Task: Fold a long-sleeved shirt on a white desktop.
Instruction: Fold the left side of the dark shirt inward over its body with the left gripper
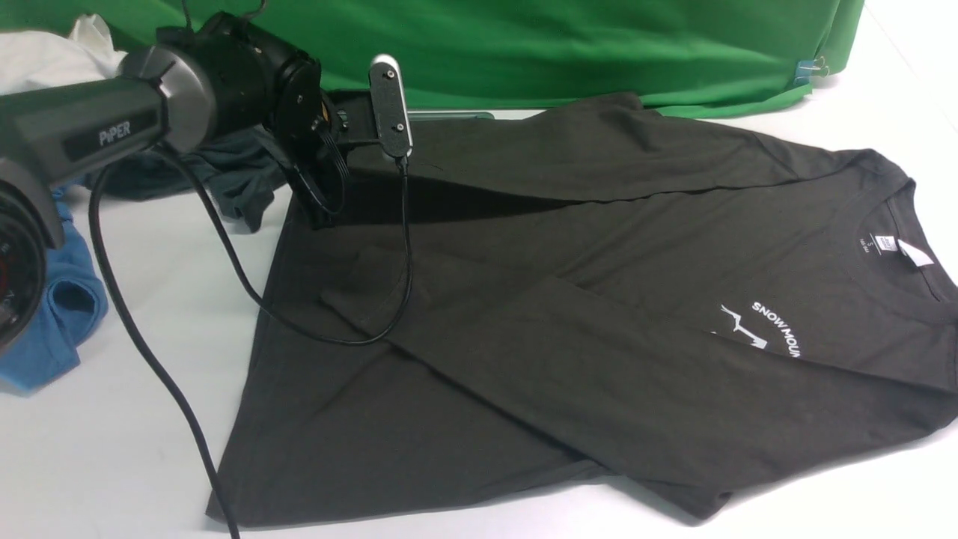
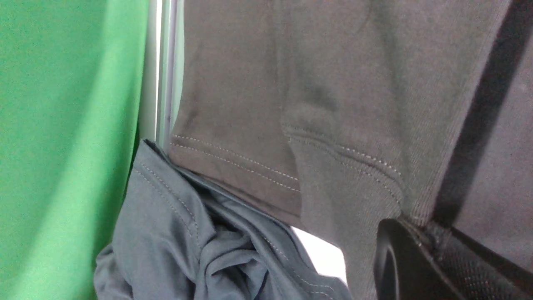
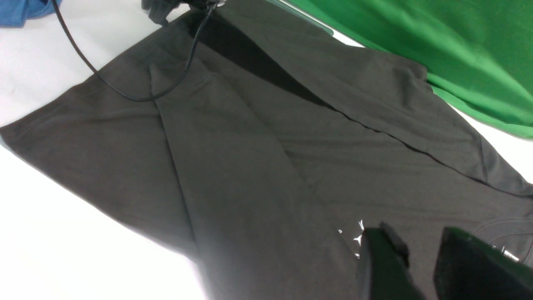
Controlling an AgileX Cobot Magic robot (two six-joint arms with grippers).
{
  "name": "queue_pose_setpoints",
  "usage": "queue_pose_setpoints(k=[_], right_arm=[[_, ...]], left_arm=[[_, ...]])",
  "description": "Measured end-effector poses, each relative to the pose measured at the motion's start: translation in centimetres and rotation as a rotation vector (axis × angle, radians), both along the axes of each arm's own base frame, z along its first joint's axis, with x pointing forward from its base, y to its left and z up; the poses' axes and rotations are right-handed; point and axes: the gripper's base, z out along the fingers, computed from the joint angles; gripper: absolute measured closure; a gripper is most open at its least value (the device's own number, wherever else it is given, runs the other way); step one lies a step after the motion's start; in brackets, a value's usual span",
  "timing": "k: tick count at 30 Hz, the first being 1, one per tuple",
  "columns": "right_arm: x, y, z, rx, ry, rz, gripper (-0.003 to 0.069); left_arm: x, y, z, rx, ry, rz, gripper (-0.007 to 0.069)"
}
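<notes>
The long-sleeved shirt (image 1: 569,299) lies flat on the white desktop (image 1: 150,449), collar to the right, white mountain print showing, both sleeves laid across the body. My left gripper (image 1: 318,206) sits at the shirt's far left corner by the hem. In the left wrist view it is shut (image 2: 420,223) on the ribbed sleeve cuff of the shirt (image 2: 333,83). My right gripper (image 3: 420,246) shows only in the right wrist view. It hovers open above the shirt (image 3: 250,166) near the print, with nothing between its fingers.
A green cloth (image 1: 561,45) covers the back of the table. A dark grey garment (image 1: 224,172) lies bunched next to the left gripper, and a blue garment (image 1: 60,314) at the left edge. The left arm's black cable (image 1: 150,352) trails across the shirt and the desktop.
</notes>
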Motion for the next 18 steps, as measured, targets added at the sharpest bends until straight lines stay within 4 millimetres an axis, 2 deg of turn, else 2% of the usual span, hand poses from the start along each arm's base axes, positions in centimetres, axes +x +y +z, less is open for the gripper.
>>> queue_pose_setpoints(k=[11,18], right_arm=[[0.0,0.0,0.0,0.0,0.0,0.0,0.047],[0.0,0.0,0.0,-0.001,0.0,0.0,0.047]], left_arm=[[-0.9,0.2,-0.6,-0.002,0.113,0.048,0.0599],[-1.3,-0.4,-0.7,-0.01,0.143,0.048,0.0599]])
